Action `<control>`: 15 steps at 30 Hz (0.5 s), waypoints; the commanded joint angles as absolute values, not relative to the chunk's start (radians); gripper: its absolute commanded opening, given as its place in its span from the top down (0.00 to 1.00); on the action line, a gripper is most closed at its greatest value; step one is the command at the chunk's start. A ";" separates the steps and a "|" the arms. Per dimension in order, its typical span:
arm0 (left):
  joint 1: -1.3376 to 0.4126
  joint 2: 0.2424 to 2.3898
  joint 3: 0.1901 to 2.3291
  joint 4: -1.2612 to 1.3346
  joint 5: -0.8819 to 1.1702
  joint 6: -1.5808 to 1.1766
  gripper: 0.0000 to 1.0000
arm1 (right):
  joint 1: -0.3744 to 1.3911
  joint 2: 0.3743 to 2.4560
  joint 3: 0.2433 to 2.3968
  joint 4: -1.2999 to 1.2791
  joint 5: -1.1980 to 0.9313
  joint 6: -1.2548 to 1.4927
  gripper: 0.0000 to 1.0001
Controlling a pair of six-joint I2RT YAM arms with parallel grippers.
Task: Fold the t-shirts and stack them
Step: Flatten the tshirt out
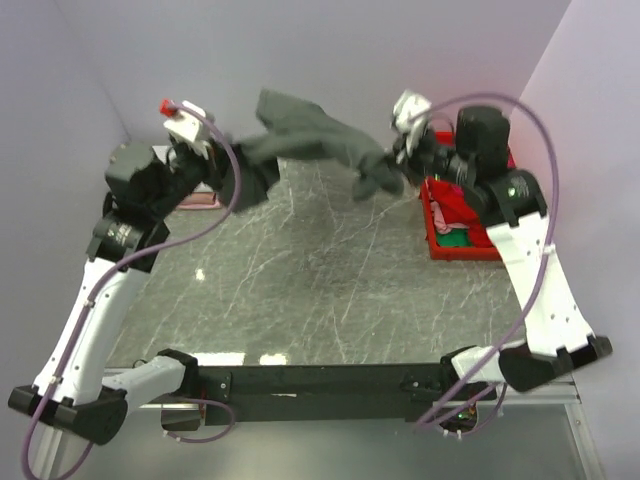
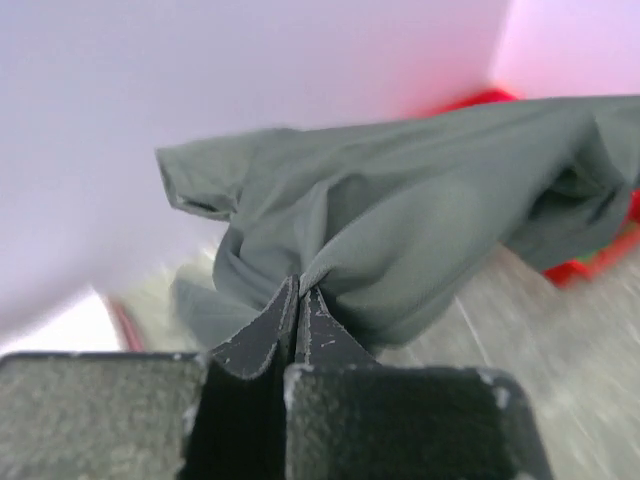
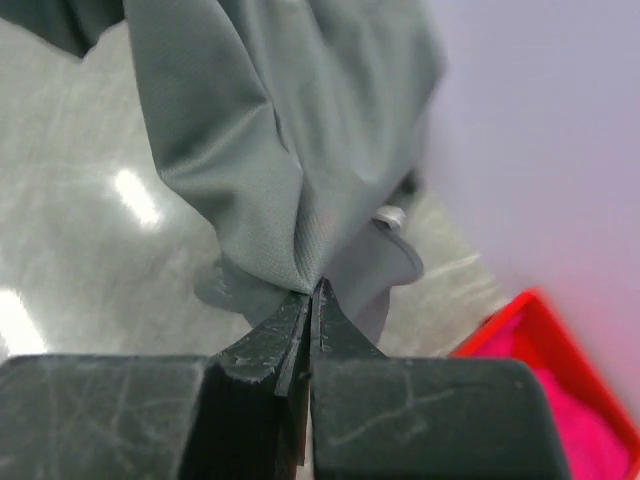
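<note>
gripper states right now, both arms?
Left gripper: shut on the grey t-shirt.
Right gripper: shut on the same grey t-shirt.

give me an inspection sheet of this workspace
surface: grey marbled table, few glare spots
job's things: grey t-shirt hanging between both claws; pink and green cloth in the red crate
clutter: red crate, far right
grippers: left claw shut on grey t-shirt; right claw the same
cables: purple cable looping along each arm
surroundings: plain pale walls
</note>
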State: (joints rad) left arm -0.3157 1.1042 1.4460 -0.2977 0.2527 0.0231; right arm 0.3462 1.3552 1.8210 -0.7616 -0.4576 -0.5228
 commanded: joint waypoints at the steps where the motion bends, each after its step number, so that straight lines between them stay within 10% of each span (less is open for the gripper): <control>1: -0.316 1.056 1.227 -0.385 0.327 -0.058 1.00 | 0.345 1.225 1.594 -0.771 -0.557 -0.656 1.00; 4: -0.316 0.979 1.013 -0.457 0.359 -0.205 0.91 | 0.356 1.111 1.316 -0.868 -0.690 -0.826 0.85; 6: -0.316 0.953 0.933 -0.520 0.233 -0.306 0.48 | 0.402 1.071 1.226 -0.969 -0.690 -0.879 0.35; 9: -0.316 0.850 0.876 -0.569 0.096 -0.432 0.02 | 0.437 1.011 1.106 -0.983 -0.673 -0.904 0.22; 15: -0.316 0.655 0.831 -0.497 0.026 -0.486 0.01 | 0.330 1.007 1.046 -0.795 -0.646 -0.795 0.20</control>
State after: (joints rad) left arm -0.3149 0.7021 0.8181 -0.5701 0.0784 -0.4088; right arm 0.3847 1.0012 1.0412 -0.9298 -0.6289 -0.8268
